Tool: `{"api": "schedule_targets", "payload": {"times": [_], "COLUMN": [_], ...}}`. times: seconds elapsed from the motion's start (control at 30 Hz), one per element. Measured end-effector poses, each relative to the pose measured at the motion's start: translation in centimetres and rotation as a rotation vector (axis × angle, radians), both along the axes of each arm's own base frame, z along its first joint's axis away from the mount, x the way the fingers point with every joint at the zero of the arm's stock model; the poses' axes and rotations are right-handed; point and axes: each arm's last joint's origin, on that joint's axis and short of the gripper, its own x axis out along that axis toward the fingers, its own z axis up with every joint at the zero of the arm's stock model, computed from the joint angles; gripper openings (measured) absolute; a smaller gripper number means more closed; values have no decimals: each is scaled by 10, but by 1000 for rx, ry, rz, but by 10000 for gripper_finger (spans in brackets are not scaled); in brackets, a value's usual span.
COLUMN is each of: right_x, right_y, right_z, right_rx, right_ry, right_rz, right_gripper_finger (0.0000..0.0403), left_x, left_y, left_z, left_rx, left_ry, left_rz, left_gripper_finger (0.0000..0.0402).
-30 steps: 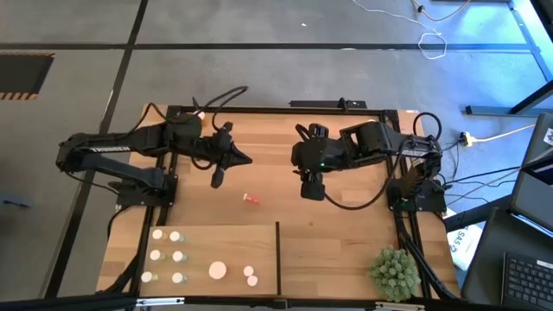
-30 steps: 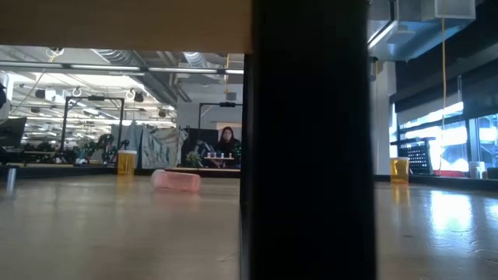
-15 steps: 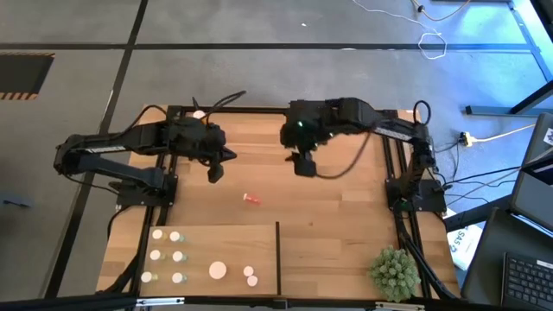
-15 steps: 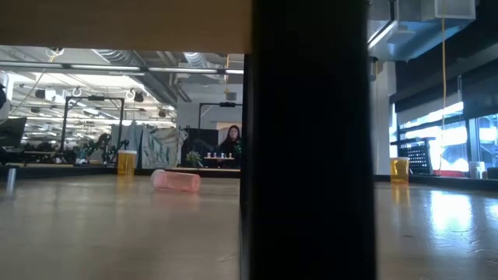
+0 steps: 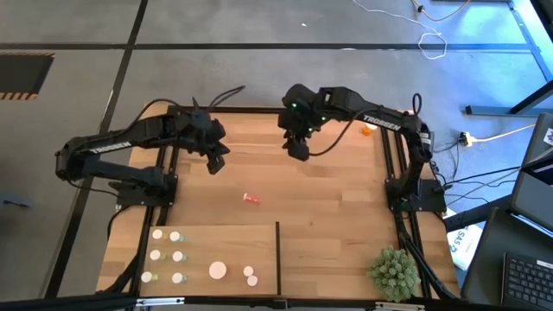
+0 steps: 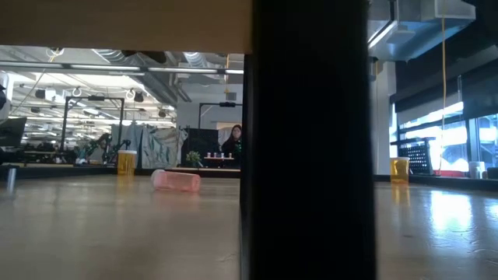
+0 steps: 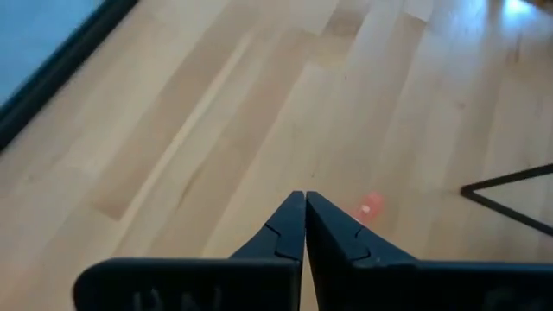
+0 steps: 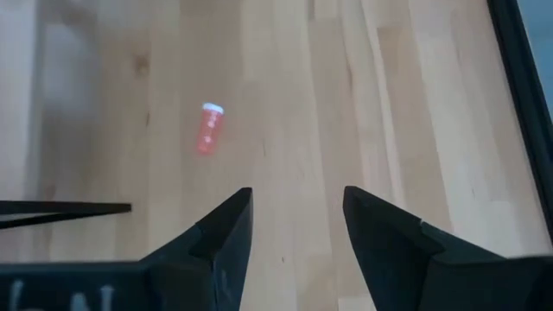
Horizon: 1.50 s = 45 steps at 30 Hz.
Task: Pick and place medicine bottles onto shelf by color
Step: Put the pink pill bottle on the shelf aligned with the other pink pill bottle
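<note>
Against the near edge of the table (image 5: 346, 216), toward its left corner: shelf (image 5: 259, 246) with dark divider (image 5: 277, 257); carries small white-capped medicine bottles (image 5: 164, 255) in rows at its left end, a wider bottle (image 5: 218, 270) and two tiny ones beside it. Near the right corner: spiky plant ball (image 5: 393, 272). Mid-table, well apart from both arms: red bottle (image 5: 251, 199), lying on its side. Farther back, left of centre: left gripper (image 5: 216, 164), pressed together, pinching nothing. Toward the far edge, near its middle: right gripper (image 5: 298, 149), spread apart and empty, hanging over bare planks. By the far right corner: orange bottle (image 5: 368, 130)
</note>
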Motion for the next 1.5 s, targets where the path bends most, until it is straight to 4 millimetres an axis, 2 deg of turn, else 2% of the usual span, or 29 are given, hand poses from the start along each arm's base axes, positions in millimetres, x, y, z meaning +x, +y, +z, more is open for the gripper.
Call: {"api": "schedule_targets", "payload": {"times": [0.13, 0.37, 0.53, 0.67, 0.8, 0.9, 1.03, 1.17, 1.3, 1.5], "right_x": [-1, -1, -2, -5, -8, -9, -10, -9, -8, -8], "right_y": [-5, -6, -7, -15, -24, -27, -31, -32, -32, -32], "right_z": [-4, -3, -3, -3, -7, -20, -43, -54, -54, -54], "right_rx": [-9, -30, -31, -2, 44, 73, 78, 65, 32, -6], "right_ry": [10, 4, -24, -59, -106, -115, -74, -72, -92, -106], "right_rz": [6, 32, 143, 221, 315, 386, 400, 419, 468, 518], "right_gripper_finger": [185, 184, 184, 184, 184, 184, 184, 184, 184, 184], "left_x": [1, 10, 18, 27, 37, 46, 57, 66, 73, 76], "left_y": [3, 3, 4, 7, 10, 10, 4, -7, -17, -19], "left_z": [-2, -9, -18, -27, -38, -48, -60, -71, -79, -84], "left_rx": [-42, -86, -24, 62, 65, 35, -6, 3, 7, -20], "left_ry": [6, 30, 93, 149, 200, 234, 269, 303, 336, 357], "left_rz": [-14, -70, -234, -364, -402, -428, -505, -616, -681, -655], "left_gripper_finger": [26, 85, 115, 117, 115, 116, 114, 112, 114, 113]}}
